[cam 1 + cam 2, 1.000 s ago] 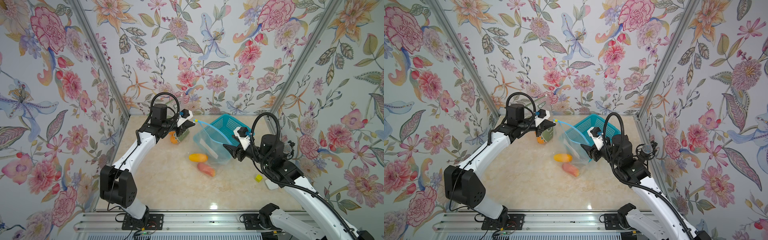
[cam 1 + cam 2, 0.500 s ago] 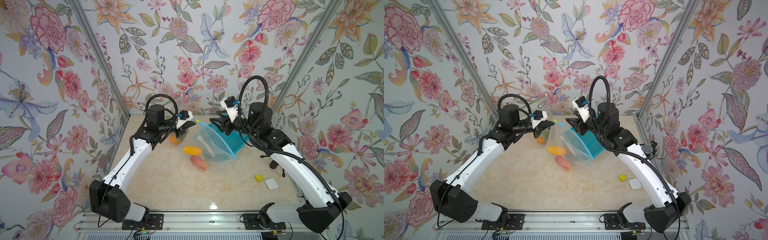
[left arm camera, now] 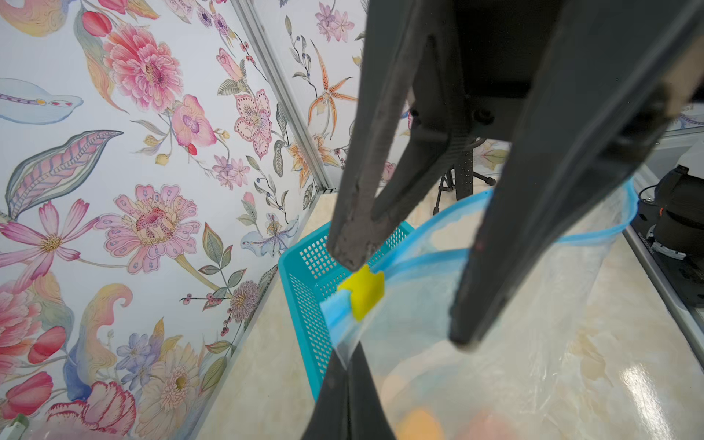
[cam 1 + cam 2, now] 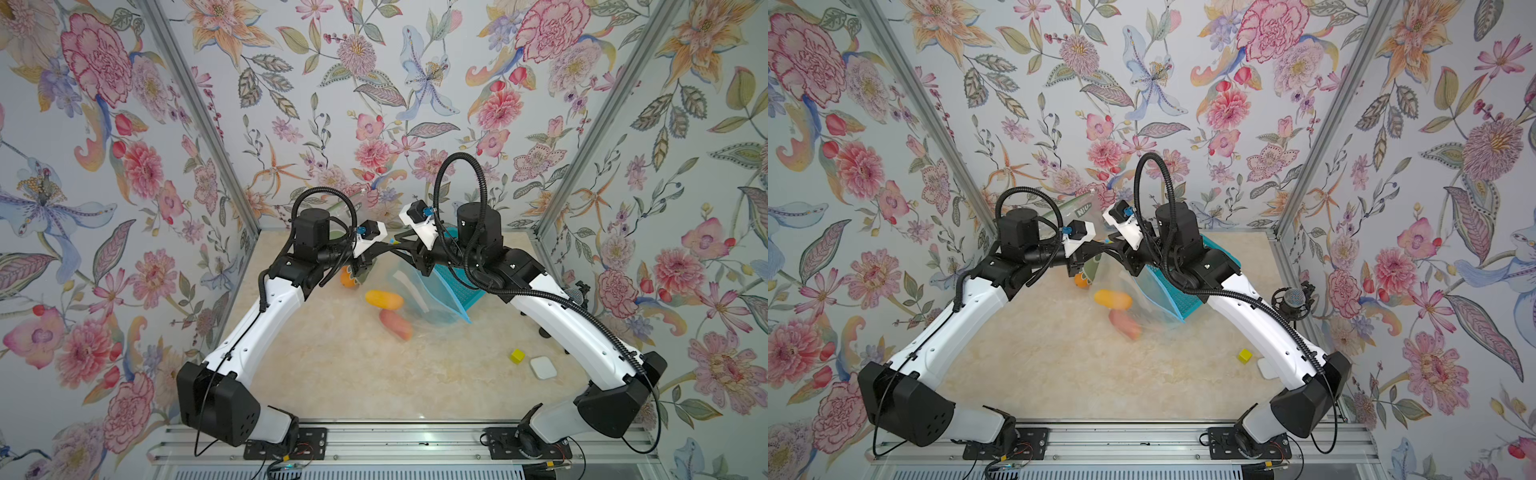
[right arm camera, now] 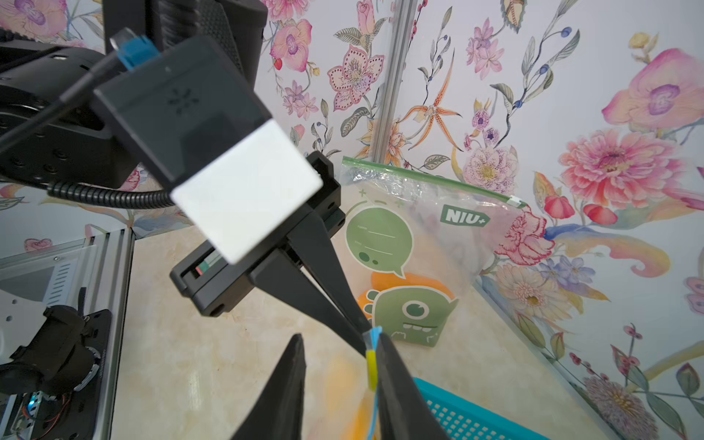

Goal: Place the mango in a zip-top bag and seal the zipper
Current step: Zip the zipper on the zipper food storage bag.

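Nearby | basket [image 4: 462, 286] just behind zip-top bag [image 4: 415, 293] | yellow block [image 4: 517, 355] well apart

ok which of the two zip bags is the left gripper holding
The blue-zippered bag with the yellow slider, pinched at its corner by the left gripper; the green-printed bag stands apart.

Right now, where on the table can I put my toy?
The front middle of the table is bare, between the pink fruit and the front rail. Crowded at the back: clear bag, teal basket.
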Controlling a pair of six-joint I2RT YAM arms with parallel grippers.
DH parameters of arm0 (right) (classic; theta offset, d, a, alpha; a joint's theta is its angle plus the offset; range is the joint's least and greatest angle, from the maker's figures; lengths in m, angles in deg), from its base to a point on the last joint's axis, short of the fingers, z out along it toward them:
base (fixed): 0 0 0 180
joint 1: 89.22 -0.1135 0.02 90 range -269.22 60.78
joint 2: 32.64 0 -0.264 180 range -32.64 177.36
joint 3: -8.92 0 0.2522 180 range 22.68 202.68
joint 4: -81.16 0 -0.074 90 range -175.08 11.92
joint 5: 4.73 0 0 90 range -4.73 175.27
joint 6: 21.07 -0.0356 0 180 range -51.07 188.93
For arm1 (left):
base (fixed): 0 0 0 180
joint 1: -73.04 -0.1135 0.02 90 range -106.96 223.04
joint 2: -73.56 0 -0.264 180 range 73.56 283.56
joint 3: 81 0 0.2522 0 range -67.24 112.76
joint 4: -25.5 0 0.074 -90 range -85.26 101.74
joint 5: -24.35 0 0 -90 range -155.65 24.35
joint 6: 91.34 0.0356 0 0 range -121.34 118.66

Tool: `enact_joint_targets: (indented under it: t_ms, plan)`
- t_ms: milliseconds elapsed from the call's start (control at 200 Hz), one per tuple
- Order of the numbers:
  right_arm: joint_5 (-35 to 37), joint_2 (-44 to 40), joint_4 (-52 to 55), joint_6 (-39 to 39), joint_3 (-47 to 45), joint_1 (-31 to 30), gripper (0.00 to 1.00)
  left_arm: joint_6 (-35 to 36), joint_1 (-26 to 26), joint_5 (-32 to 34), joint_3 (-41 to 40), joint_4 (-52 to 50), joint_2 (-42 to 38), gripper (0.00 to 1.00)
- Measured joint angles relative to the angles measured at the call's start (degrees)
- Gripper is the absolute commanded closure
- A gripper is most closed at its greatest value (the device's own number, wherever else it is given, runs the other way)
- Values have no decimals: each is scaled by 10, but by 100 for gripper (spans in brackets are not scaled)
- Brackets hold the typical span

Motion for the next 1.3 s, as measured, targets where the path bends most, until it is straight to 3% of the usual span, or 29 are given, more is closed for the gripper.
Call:
enact_joint_targets:
  t_ms: [385, 515, 976, 1301]
  plan:
    - [12, 7, 0, 14, 1, 0, 78, 2, 0, 0, 1, -1, 0, 100]
    - [17, 7, 0, 16, 1, 0, 64, 2, 0, 0, 1, 0, 0, 100]
    - [31, 8, 0, 29, -4, 5, 67, 2, 0, 0, 1, 0, 0, 100]
    - [29, 15, 0, 33, -6, 10, 92, -3, 0, 4, 1, 2, 0, 100]
